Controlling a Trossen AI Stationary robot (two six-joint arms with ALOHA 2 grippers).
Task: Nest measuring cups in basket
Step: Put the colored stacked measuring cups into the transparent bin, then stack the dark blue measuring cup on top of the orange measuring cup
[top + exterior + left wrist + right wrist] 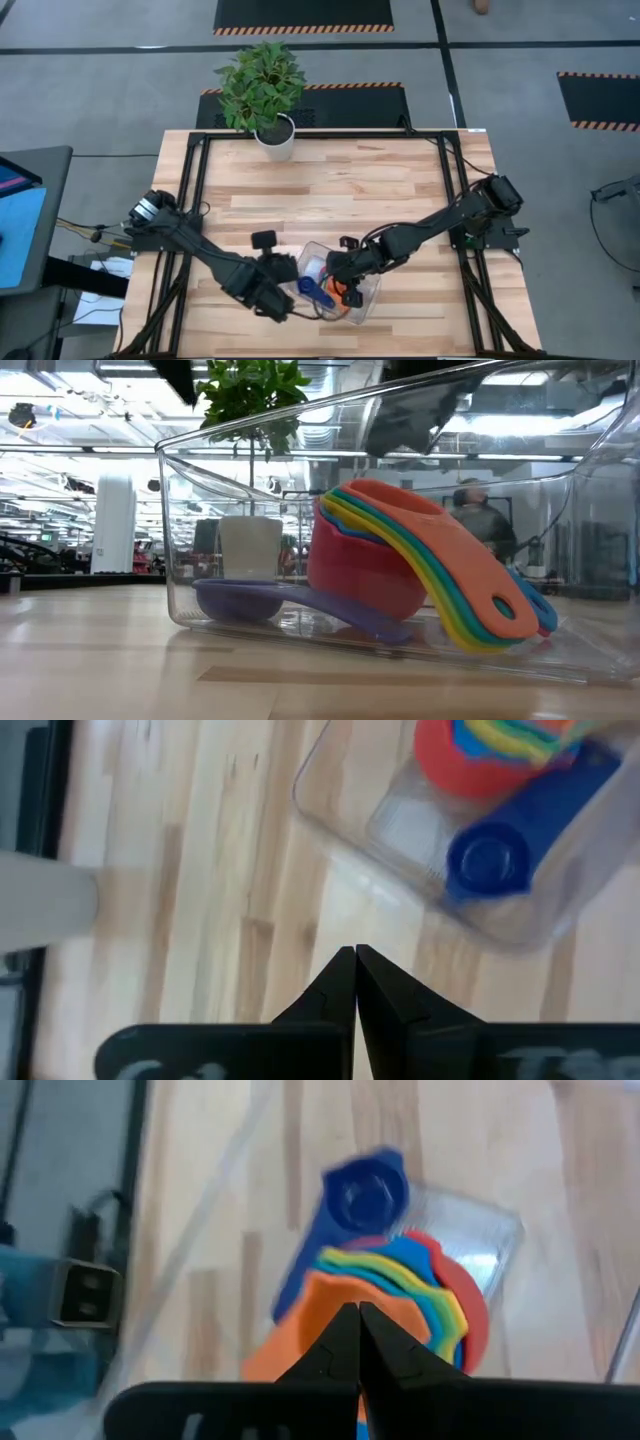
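The clear basket [310, 250] [300, 420] sits on the wooden table near its front edge. Inside it a nested stack of measuring cups [400, 560] [400, 1290], red outermost and orange on top, rests tilted on the basket floor with its handles sloping down to the floor. A dark blue cup [250, 600] [490, 860] lies apart on the floor beside the stack, its handle running toward it. My right gripper [358, 1315] [335, 272] hangs shut just above the orange cup. My left gripper [355, 960] [278, 305] is shut over bare wood beside the basket's left end.
A white pot with a green plant [275, 140] [250, 545] stands at the table's far edge. Black frame rails [195, 190] run along the left and right sides. Bare wood lies between the basket and the pot.
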